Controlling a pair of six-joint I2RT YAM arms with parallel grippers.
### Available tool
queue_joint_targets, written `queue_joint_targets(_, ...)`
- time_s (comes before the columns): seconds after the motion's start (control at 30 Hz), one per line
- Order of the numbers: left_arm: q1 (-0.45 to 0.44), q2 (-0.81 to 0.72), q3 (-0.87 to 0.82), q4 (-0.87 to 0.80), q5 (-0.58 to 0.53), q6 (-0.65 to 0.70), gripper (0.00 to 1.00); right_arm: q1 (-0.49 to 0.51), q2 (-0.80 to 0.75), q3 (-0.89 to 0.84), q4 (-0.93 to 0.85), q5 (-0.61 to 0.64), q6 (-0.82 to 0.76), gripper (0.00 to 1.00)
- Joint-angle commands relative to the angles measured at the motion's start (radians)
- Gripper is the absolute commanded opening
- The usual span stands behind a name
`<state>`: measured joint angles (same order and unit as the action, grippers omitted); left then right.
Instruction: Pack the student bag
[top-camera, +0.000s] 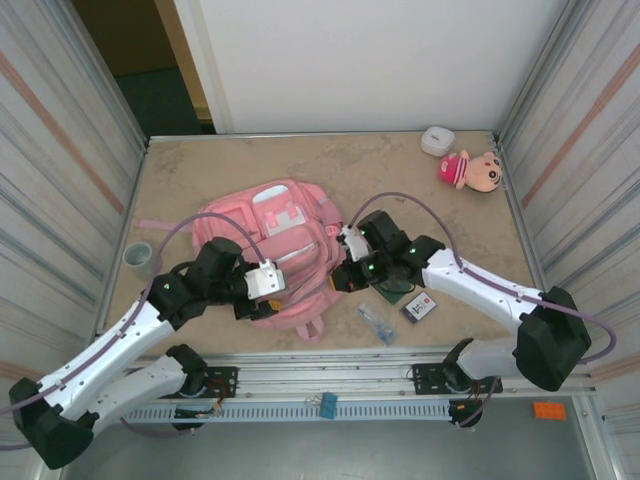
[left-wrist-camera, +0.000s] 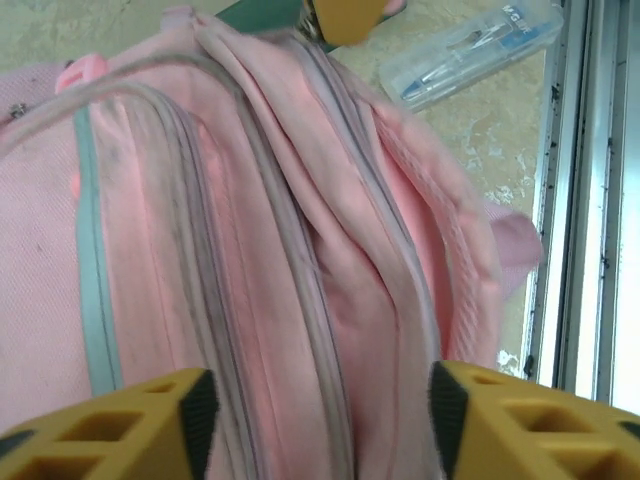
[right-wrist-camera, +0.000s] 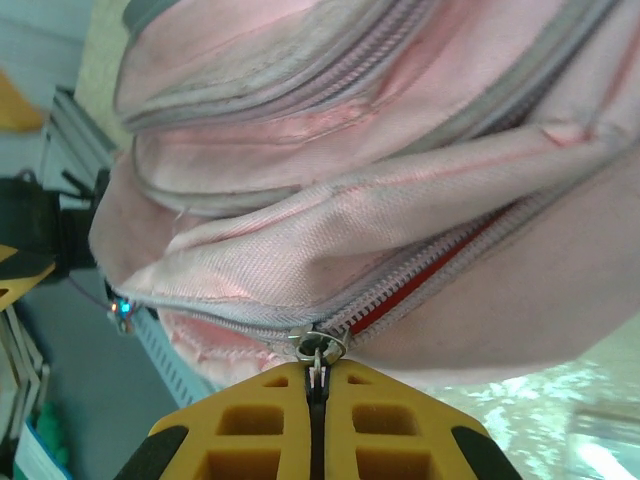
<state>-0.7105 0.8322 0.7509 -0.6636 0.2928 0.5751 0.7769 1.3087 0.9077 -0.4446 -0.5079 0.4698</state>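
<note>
The student bag (top-camera: 270, 250) is a large pink backpack lying flat in the middle of the table. My left gripper (top-camera: 262, 303) hovers at its near edge. In the left wrist view its yellow fingers (left-wrist-camera: 318, 410) stand open and wide apart over the pink fabric (left-wrist-camera: 300, 250) and grey zipper lines, gripping nothing. My right gripper (top-camera: 345, 275) is at the bag's right side. In the right wrist view it (right-wrist-camera: 318, 385) is shut on the metal zipper pull (right-wrist-camera: 319, 350) of the bag (right-wrist-camera: 350, 150). The zip is partly open to the right of the pull, showing red inside.
A clear pen case (top-camera: 377, 322) (left-wrist-camera: 470, 50), a small card-like item (top-camera: 420, 307) and a green book (top-camera: 395, 290) lie right of the bag. A plush doll (top-camera: 472, 170) and a white case (top-camera: 437, 140) sit at the back right. A grey cup stands at the left.
</note>
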Motion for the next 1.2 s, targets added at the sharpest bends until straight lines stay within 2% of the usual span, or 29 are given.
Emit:
queue_joint_targets(0.0,-0.063,0.013,0.03,0.068,-0.026,-0.138,0.69,0.063,-0.034,0.034,0.062,-0.018,0.022,0.0)
queue_joint_targets(0.13,-0.132,0.097,0.037,0.133,-0.049,-0.166,0.72,0.106,-0.044,0.037,0.082,-0.017,0.042,0.0)
queue_joint_targets(0.2,-0.141,0.146,0.036,0.145,-0.059,-0.164,0.69,0.11,-0.049,0.035,0.095,-0.024,0.047,0.0)
queue_joint_targets(0.3,-0.147,0.216,0.045,0.143,-0.067,-0.143,0.47,0.108,-0.064,0.024,0.102,-0.015,0.048,0.0)
queue_joint_targets(0.4,-0.147,0.227,0.054,0.131,-0.095,-0.121,0.12,0.067,-0.075,-0.001,0.076,0.058,0.056,0.0)
queue_joint_targets(0.47,-0.147,0.201,0.052,0.126,-0.087,-0.093,0.01,0.016,-0.08,-0.033,0.079,0.095,0.08,0.0)
queue_joint_targets(0.67,-0.142,0.088,0.043,0.066,-0.051,-0.007,0.0,-0.148,-0.027,-0.071,0.103,0.142,0.1,0.0)
queue_joint_targets(1.0,-0.139,-0.071,0.025,0.018,0.104,0.038,0.0,-0.222,0.188,0.026,0.244,0.253,0.126,0.0)
queue_joint_targets(1.17,-0.138,-0.109,0.031,-0.027,0.089,0.092,0.0,-0.251,0.308,0.098,0.339,0.273,0.164,0.0)
